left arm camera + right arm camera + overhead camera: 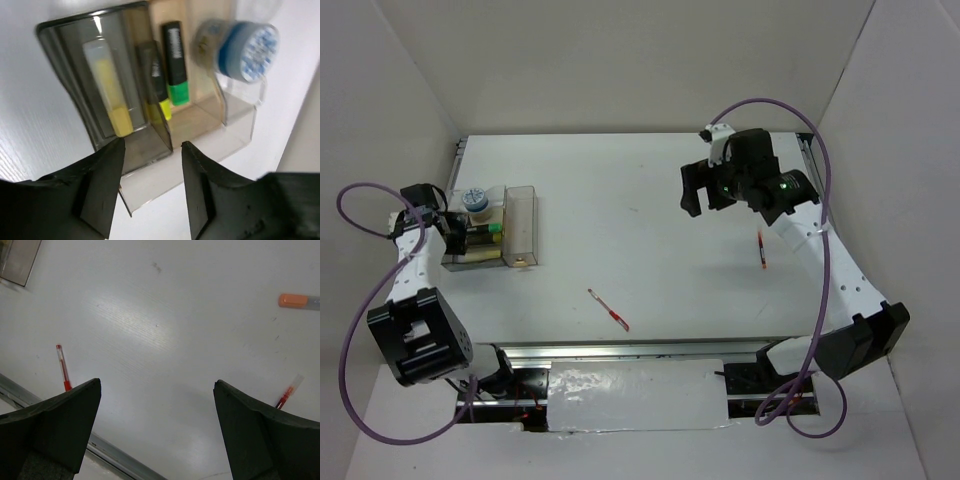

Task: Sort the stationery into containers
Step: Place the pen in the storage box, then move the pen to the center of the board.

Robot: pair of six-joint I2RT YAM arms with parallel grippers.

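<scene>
The left gripper [152, 150] is held open over the clear organizer [240, 135]; the right gripper [156, 385] is spread wide above the table [160, 330], flanked by a red pen [63, 370] and a second pen [287, 395].

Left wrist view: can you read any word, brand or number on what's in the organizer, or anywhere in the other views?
No text is legible.
Green highlighter: pale print on its black barrel, too blurred to read.
Yellow-tipped marker: pale mark on the barrel, also blurred.
Round tub: white dots on blue, a pattern, no letters.
Top external and right wrist views: no text visible.
</scene>
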